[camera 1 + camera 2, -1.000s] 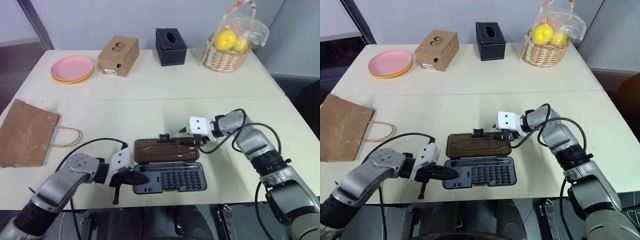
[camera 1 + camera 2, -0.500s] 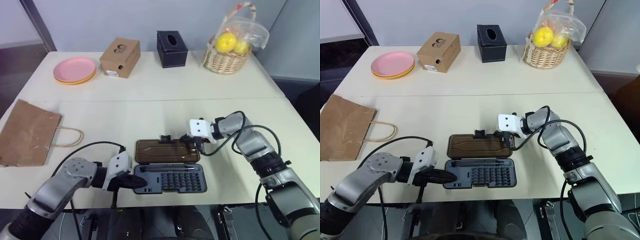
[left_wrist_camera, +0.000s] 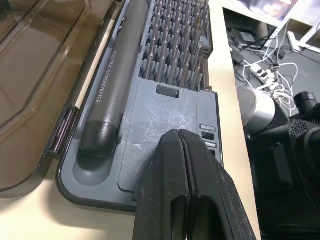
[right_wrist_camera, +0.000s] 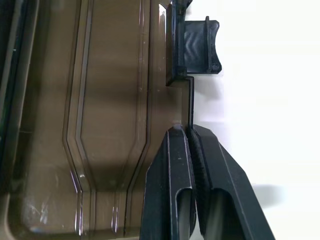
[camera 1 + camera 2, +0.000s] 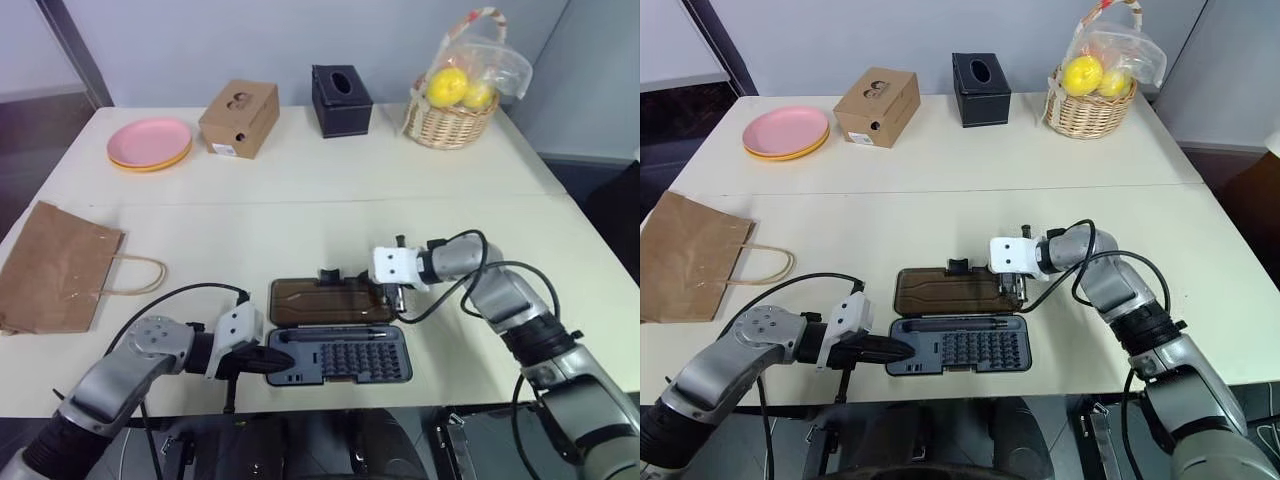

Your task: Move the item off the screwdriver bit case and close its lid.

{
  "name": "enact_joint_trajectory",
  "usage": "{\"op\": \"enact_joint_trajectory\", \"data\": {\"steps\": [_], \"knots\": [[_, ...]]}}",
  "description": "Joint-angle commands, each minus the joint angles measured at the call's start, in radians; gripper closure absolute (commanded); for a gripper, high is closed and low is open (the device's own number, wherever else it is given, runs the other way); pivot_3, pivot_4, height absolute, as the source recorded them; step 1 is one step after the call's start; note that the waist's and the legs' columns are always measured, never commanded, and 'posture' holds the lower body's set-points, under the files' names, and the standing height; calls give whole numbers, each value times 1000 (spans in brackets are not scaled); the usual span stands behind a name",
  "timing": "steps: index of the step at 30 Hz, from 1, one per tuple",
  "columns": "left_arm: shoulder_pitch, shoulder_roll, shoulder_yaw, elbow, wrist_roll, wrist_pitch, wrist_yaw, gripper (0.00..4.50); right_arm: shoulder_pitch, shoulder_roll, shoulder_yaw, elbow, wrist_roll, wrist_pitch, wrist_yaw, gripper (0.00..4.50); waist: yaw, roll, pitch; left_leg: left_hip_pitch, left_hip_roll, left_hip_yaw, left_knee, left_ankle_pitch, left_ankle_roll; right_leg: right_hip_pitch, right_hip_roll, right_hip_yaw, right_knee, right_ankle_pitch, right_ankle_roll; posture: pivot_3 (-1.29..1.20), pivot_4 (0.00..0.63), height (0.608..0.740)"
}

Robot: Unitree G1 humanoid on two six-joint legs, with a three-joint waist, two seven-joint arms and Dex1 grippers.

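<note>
Left eye view: paper bag (image 5: 55, 266) lies well left of the bit case (image 5: 340, 354), so removal is done. Lid (image 5: 325, 301) lies flat open; right gripper (image 4: 190, 135) pinches its far rim, left gripper (image 3: 180, 145) rests shut on the base. Closing remains.

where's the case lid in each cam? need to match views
Left eye: lid lies open, flat on the table, behind the bit tray, centre-low.
Right eye: lid, same spot, slightly left of centre.
Left wrist: brown lid beside the tray.
Right wrist: lid with the right gripper shut on its outer edge.
Shared landmark: black latch tab on that edge, also at.
</note>
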Motion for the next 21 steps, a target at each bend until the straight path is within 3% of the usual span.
{"op": "enact_joint_trajectory", "data": {"steps": [1, 6, 21], "knots": [[20, 0, -31, 45, 47, 16, 17, 4500, 33, -28, -74, -160, -21, 83, -67, 4477, 1, 0, 0, 0, 0, 0, 0, 0, 0, 0, 0, 0, 0, 0, 0, 0, 150, 740], [16, -8, -36, 51, 49, 14, 17, 4500, 118, -47, -119, -362, -33, 171, -113, 4477, 3, 0, 0, -1, 0, 0, 0, 0, 0, -1, 0, 0, 0, 0, 0, 0, 150, 740], [26, -26, -20, 55, 35, 12, 37, 4500, 368, -109, -252, -696, -99, 130, -279, 4477, 6, 2, 1, -3, 0, 0, 0, 0, 0, -1, -1, 0, -5, 0, 1, 0, 150, 740]]}}
